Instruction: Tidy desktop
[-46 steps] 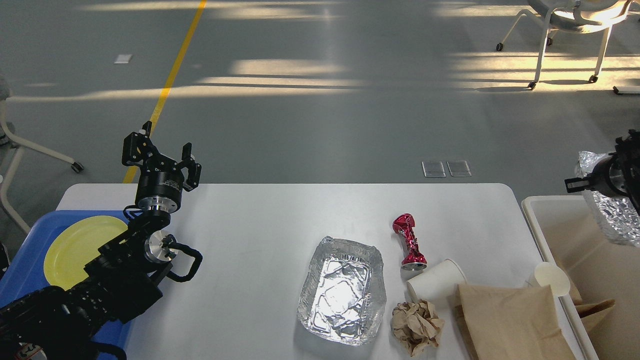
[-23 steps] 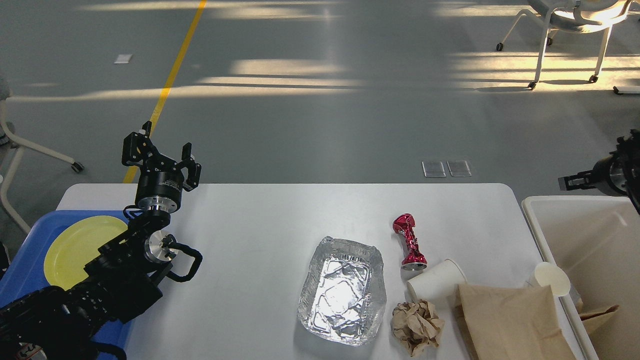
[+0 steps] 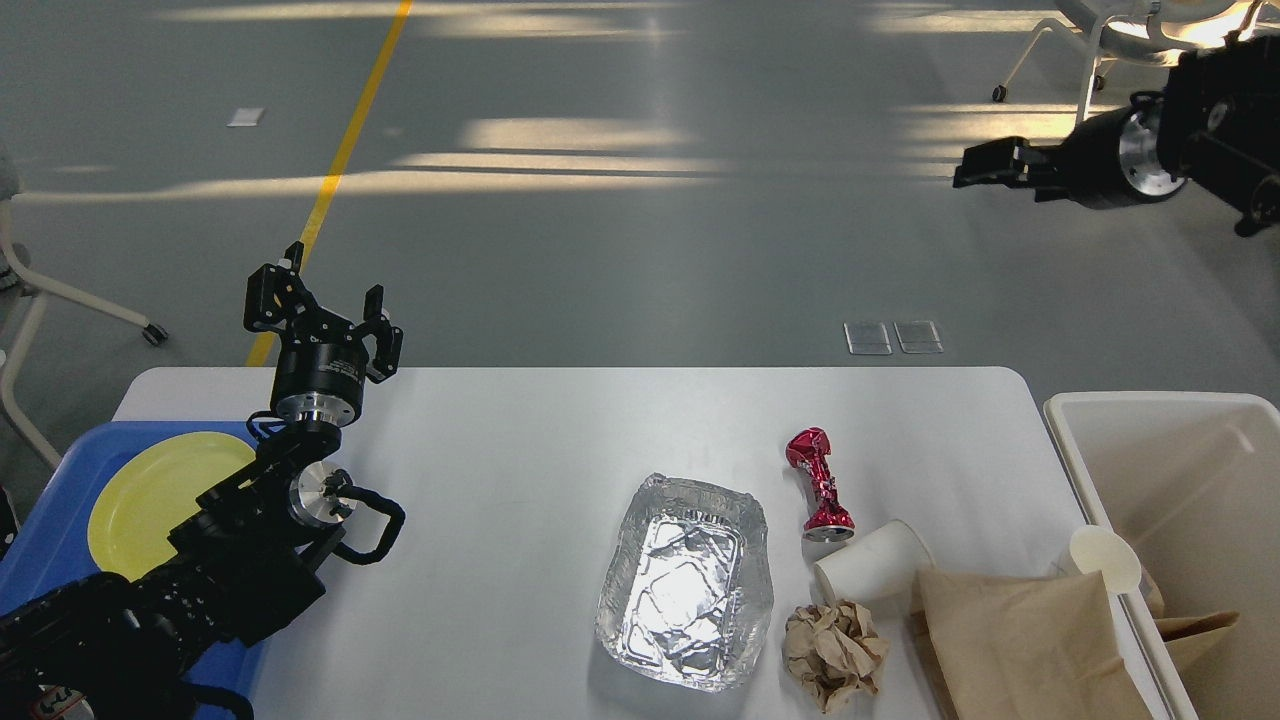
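Observation:
The white desktop (image 3: pixel 520 470) holds a silver foil tray (image 3: pixel 685 580), a crushed red can (image 3: pixel 820 485), a white paper cup (image 3: pixel 872 565) lying on its side, a crumpled brown paper ball (image 3: pixel 833 655) and a brown paper bag (image 3: pixel 1020 650). My left gripper (image 3: pixel 322 312) stands open and empty above the table's far left edge. My right gripper (image 3: pixel 975 168) is raised high at the top right, over the floor and far from the table. It is dark and side-on, and nothing shows in it.
A white bin (image 3: pixel 1150 405) stands off the table's right end, with brown paper inside and a small paper cup (image 3: pixel 1105 558) at its rim. A blue tray (image 3: pixel 45 560) with a yellow plate (image 3: pixel 160 495) sits at the left, partly under my left arm. A chair (image 3: pixel 1100 40) stands far right.
A second ago the right gripper held crumpled foil over the bin. The foil is now out of sight, and the right arm has swung up and left. The left arm has not moved.

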`<action>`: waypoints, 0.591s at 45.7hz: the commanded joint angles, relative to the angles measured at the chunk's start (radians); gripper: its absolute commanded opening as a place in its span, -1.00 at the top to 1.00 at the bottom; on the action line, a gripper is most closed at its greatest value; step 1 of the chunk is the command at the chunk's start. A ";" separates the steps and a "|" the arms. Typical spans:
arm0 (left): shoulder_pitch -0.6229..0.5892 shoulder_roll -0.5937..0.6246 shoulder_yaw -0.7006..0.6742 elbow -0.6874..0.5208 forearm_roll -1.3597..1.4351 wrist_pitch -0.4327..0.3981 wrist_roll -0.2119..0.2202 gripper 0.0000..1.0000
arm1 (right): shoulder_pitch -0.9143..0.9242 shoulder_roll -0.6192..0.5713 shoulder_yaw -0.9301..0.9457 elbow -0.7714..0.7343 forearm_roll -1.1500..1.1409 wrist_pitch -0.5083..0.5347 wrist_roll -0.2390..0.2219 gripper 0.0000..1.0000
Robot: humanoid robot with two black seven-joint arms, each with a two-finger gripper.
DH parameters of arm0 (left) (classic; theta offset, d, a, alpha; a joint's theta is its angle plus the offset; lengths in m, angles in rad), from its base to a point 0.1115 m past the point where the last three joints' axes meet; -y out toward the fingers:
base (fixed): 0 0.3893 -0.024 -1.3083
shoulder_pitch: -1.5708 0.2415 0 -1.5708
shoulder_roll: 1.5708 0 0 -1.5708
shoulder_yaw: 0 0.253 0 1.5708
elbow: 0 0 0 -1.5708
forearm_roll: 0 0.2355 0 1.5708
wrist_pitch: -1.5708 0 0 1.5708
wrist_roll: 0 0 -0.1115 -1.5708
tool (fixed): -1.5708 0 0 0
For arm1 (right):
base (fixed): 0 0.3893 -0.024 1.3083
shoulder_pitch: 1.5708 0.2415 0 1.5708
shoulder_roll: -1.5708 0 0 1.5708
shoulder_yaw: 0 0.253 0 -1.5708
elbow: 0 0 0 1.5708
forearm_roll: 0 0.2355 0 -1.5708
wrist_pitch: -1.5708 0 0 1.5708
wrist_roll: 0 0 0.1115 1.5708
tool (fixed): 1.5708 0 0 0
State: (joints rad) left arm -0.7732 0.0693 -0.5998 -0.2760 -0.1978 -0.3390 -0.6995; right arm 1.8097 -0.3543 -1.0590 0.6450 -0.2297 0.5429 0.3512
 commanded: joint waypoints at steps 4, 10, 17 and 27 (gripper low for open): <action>0.000 0.000 0.000 0.000 0.000 0.000 0.000 -0.94 | 0.210 0.069 0.037 0.071 0.111 0.195 -0.003 -0.87; 0.000 0.000 0.000 0.000 0.000 0.000 0.000 -0.94 | 0.374 0.074 0.047 0.154 0.122 0.285 -0.003 -0.87; 0.000 0.000 0.000 0.000 0.000 0.000 0.000 -0.94 | 0.572 0.066 0.048 0.228 0.130 0.380 -0.001 -0.88; 0.000 0.000 0.000 0.000 0.000 0.000 0.000 -0.94 | 0.737 0.038 0.091 0.265 0.135 0.417 0.000 -0.88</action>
State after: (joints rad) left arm -0.7731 0.0690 -0.5998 -0.2761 -0.1978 -0.3390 -0.6995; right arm 2.4732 -0.2973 -0.9913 0.8916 -0.0998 0.9555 0.3511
